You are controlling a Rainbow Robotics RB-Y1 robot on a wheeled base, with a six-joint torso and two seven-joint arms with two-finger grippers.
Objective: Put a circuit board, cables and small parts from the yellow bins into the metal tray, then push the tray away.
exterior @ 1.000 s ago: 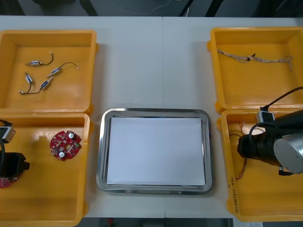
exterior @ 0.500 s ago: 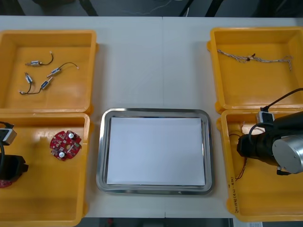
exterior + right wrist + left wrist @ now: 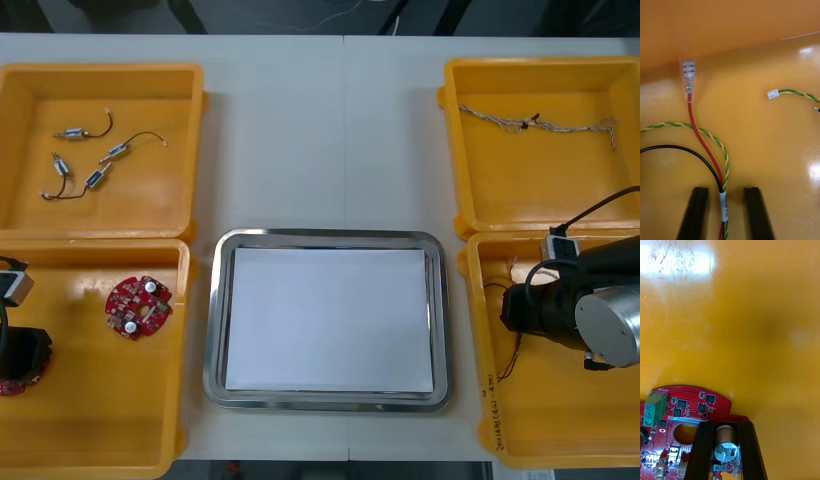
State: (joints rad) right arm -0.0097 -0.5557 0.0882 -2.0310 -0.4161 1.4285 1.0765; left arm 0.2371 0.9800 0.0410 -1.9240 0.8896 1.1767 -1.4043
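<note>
Currently four yellow bins (image 3: 100,72) flank one metal tray (image 3: 218,330), white inside. The near left bin holds two round red boards: the free circuit board (image 3: 138,306), and the gripped circuit board (image 3: 688,414), on whose silver cylinder (image 3: 725,444) the left gripper (image 3: 725,429) is closed. The right gripper (image 3: 725,193), in the near right bin, stands open astride one cable bundle (image 3: 723,205) of red, black and green-yellow strands.

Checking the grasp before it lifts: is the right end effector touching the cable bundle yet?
Apart. The right wrist view shows the right end effector open, with bare bin floor between each finger and the cable bundle.
</note>
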